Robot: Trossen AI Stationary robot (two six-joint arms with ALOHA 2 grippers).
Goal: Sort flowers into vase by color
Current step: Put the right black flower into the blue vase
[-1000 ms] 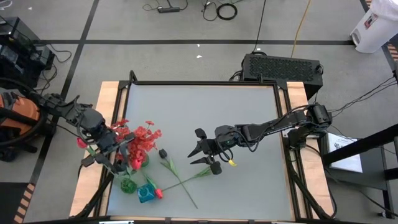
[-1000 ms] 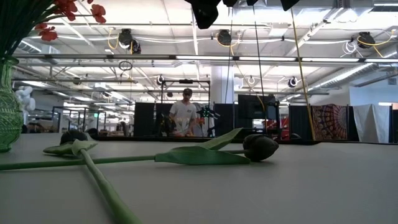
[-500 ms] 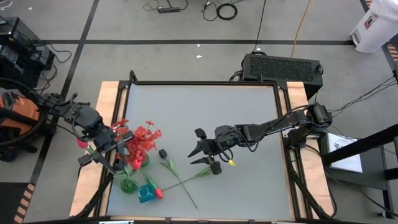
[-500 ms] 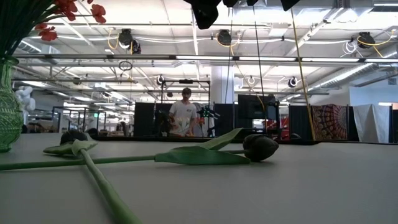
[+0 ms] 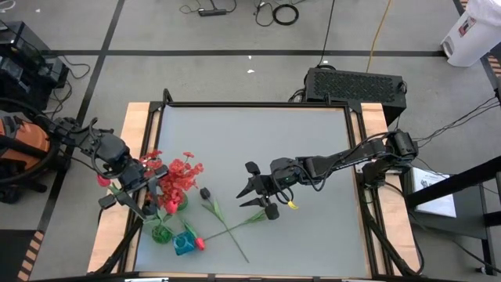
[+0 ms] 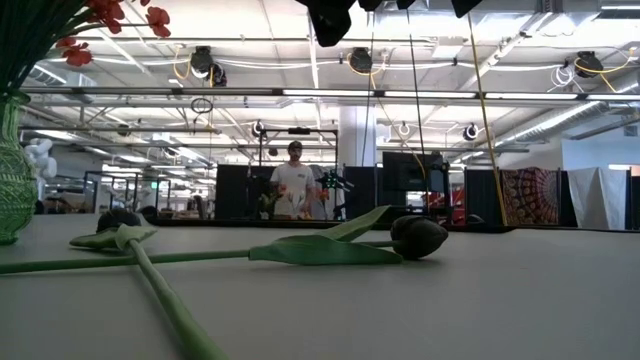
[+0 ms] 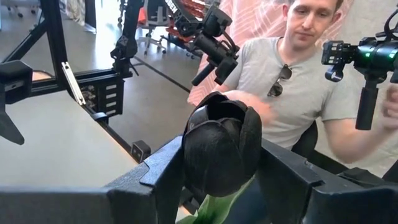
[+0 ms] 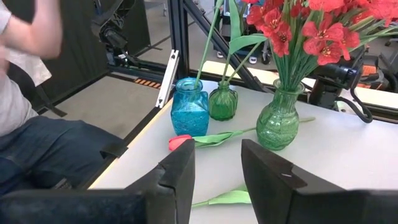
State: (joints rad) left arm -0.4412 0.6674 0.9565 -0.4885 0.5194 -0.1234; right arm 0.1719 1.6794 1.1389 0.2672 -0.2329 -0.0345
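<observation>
My left gripper (image 5: 145, 200) hovers beside the red blooms (image 5: 180, 176) near the table's left edge, shut on a black-bud flower (image 7: 221, 146). The frilly red blooms stand in a green glass vase (image 8: 277, 123). Next to it stand a small green vase (image 8: 222, 102) and a blue vase (image 8: 189, 113), each holding a stem. A red-pink tulip (image 8: 180, 142) lies on the table by the blue vase. Two more black-bud flowers (image 6: 418, 237) (image 6: 118, 218) lie crossed mid-table. My right gripper (image 5: 256, 193) hangs open above them, touching nothing. My left gripper has the black bud (image 7: 211, 180) between its two fingers (image 7: 163, 175), which close on the bud's lower half. The green stem (image 7: 216, 213) runs out below the fingers. The flower is lifted clear of the table, with the bud upright.
A person in a grey T-shirt (image 7: 292, 87) sits beyond the table's front edge, holding hand-held devices. The grey table (image 5: 258, 141) is bare across its far and right parts. A flower's green leaf (image 8: 227, 198) lies near my right gripper. Wooden side rails (image 5: 133, 125) border the table.
My left arm has stayed nearly in place, still shut on the black-bud flower. The right arm and the flowers on the table have stayed still.
</observation>
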